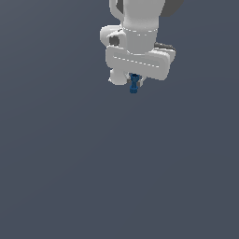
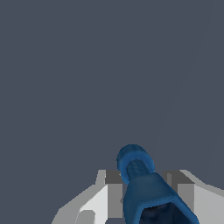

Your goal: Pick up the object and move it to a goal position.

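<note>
The object point(image 1: 134, 85) is a tiny dark-blue piece with a narrower middle. It hangs upright below my white gripper point(image 1: 134, 80) in the upper middle of the exterior view. The gripper is shut on its upper end, and the fingers are mostly hidden under the hand. In the wrist view the object point(image 2: 142, 183) sticks out between my two grey fingertips point(image 2: 113, 183), which press on both of its sides. Its rounded far end points away from the camera. No goal marker shows in either view.
A plain dark grey-blue surface point(image 1: 116, 177) fills both views. The white arm point(image 1: 137, 28) comes down from the top edge of the exterior view.
</note>
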`<state>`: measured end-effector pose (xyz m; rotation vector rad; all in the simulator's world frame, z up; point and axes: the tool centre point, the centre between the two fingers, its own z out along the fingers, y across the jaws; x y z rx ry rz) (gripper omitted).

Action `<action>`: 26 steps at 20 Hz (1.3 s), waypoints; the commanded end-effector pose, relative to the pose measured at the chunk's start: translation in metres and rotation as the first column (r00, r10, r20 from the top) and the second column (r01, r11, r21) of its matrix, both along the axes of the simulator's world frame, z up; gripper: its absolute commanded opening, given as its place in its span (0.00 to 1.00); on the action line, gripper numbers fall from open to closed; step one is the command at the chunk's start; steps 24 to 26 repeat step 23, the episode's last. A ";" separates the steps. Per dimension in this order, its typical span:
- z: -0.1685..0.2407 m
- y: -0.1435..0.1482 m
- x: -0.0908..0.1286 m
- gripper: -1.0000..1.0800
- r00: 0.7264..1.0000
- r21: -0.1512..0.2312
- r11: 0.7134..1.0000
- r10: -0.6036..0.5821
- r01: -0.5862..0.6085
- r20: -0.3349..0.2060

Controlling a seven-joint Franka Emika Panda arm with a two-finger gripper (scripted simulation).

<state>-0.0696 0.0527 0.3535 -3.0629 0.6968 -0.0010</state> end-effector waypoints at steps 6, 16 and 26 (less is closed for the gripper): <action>0.074 -0.003 -0.027 0.00 1.000 0.000 1.000 0.000 0.000 -0.001; 0.130 -0.004 -0.045 0.00 1.000 -0.001 1.000 0.000 0.000 -0.001; 0.138 -0.003 -0.046 0.00 1.000 -0.001 1.000 0.000 0.000 -0.001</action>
